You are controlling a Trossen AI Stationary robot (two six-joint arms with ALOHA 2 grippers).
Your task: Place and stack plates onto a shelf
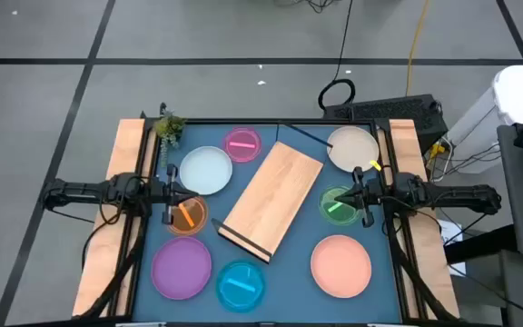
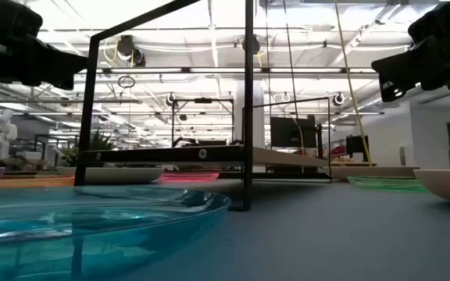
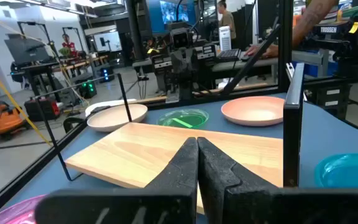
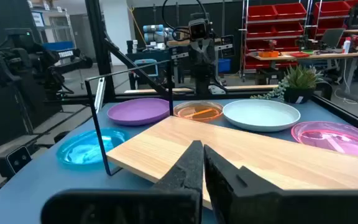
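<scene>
8 plates lie flat around the shelf (image 1: 271,199) on the blue surface (image 1: 293,268), looking light, stiff, slick and rim-graspable, like the orange plate (image 1: 187,214) under the left pincer (image 1: 169,213); the right pincer (image 1: 364,214) is likewise pressed together, empty.

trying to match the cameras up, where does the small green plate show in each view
High view: green plate right of the shelf, under the right gripper.
Low view: thin green sliver at right.
Left wrist view: beyond the shelf, centre.
Right wrist view: not in it.
Shared landmark: the shelf, in all four.
</scene>
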